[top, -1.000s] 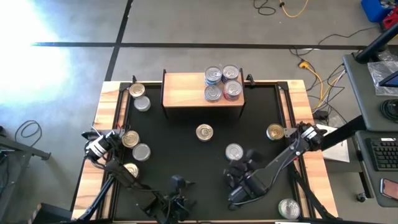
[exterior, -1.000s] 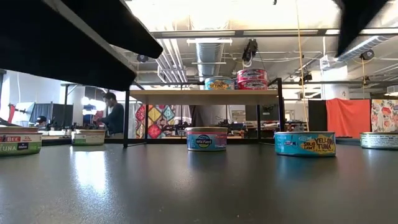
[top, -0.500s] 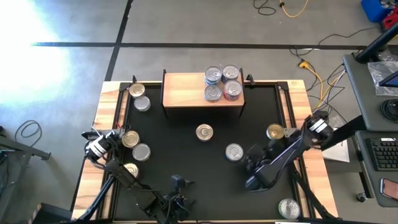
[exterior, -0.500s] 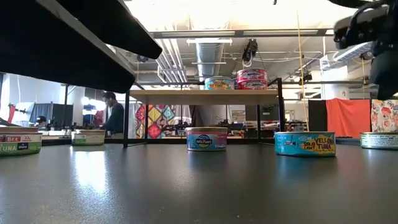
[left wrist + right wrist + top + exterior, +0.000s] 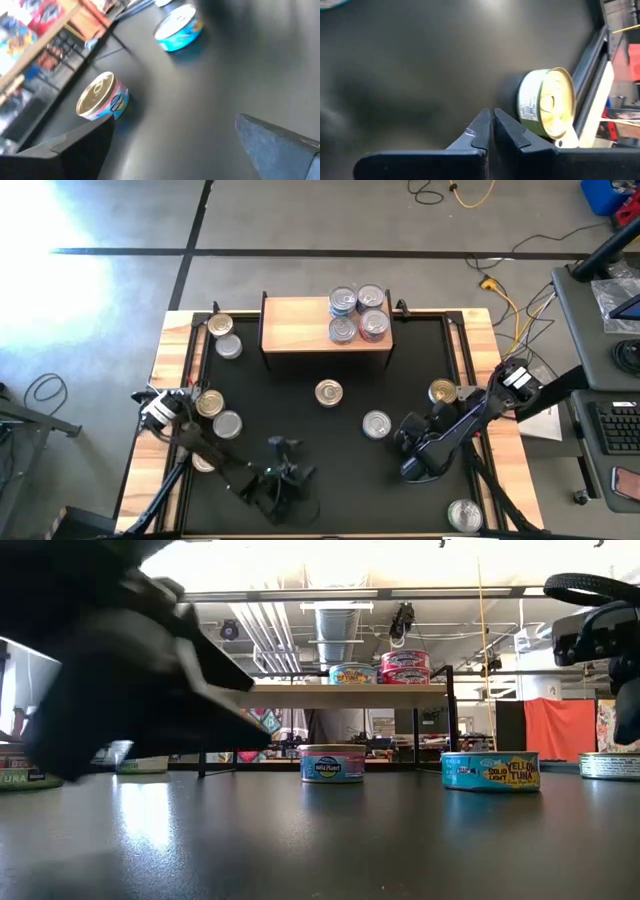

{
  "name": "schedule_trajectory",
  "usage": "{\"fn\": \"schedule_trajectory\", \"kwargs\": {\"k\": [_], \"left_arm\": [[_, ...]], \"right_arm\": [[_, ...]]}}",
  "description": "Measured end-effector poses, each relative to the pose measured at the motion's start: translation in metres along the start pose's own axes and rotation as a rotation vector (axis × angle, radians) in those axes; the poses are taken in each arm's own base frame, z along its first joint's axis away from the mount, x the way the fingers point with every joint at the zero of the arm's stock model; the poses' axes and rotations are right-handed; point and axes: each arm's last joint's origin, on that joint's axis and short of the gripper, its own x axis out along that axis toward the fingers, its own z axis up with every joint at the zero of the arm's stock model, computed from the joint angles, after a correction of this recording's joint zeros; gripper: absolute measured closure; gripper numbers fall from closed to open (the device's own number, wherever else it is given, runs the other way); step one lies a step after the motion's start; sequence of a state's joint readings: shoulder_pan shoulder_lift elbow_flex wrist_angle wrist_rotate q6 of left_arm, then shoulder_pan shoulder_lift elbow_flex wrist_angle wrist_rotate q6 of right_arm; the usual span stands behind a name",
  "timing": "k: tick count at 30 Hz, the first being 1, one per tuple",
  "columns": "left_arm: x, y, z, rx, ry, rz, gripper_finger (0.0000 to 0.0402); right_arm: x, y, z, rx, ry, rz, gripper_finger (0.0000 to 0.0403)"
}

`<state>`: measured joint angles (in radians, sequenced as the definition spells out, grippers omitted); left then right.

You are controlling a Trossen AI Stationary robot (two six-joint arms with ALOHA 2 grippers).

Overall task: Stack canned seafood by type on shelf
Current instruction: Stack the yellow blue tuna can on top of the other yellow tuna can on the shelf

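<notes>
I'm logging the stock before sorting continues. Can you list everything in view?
shelf: 1, light wood, far middle of the table.
shelf cans: 4 lids seen from above, silver, on the shelf's right half.
left cans: 5, gold and silver lids, table's left side; one partly hidden under the left arm.
middle cans: 2, one gold and one silver lid, in front of the shelf.
right cans: 2, gold lid by the right edge, silver lid at the near right corner.
table: 1, black top, wood edges.
left gripper: fingers open, empty, near the front edge.
right gripper: fingers shut, empty, close to the gold-lidded right can.
</notes>
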<state>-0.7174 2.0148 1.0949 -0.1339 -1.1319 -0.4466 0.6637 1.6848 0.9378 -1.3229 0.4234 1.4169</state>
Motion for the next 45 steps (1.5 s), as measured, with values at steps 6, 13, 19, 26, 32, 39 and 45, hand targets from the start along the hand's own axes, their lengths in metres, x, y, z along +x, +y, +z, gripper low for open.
{"fn": "schedule_trajectory", "kwargs": {"k": [6,13,19,26,32,39,45], "left_arm": [[0.019,0.005,-0.01,-0.104,-0.016,-0.062,0.0003],[0.027,0.032,-0.04,-0.381,-0.28,-0.369,0.0003],[0.022,0.048,-0.061,-0.421,-0.324,-0.409,0.0003],[0.027,0.048,-0.072,-0.414,-0.271,-0.339,0.0003],[0.034,0.044,-0.083,-0.411,-0.238,-0.277,0.0003],[0.047,0.04,-0.081,-0.42,-0.229,-0.276,0.0003],[0.051,0.037,-0.08,-0.402,-0.225,-0.307,0.0003]], "right_arm": [[0.0,0.0,0.006,0.016,-0.164,-0.005,0.039],[0.003,0.019,0.019,-0.073,-0.277,0.119,0.039],[0.003,0.044,0.033,-0.121,-0.353,0.271,0.039],[-0.031,0.062,0.049,-0.245,-0.497,0.43,0.039],[-0.019,0.043,0.044,-0.096,-0.439,0.251,0.039],[0.009,0.047,0.044,-0.157,-0.434,0.208,0.039],[0.015,0.056,0.074,-0.227,-0.519,0.267,0.039]]}}
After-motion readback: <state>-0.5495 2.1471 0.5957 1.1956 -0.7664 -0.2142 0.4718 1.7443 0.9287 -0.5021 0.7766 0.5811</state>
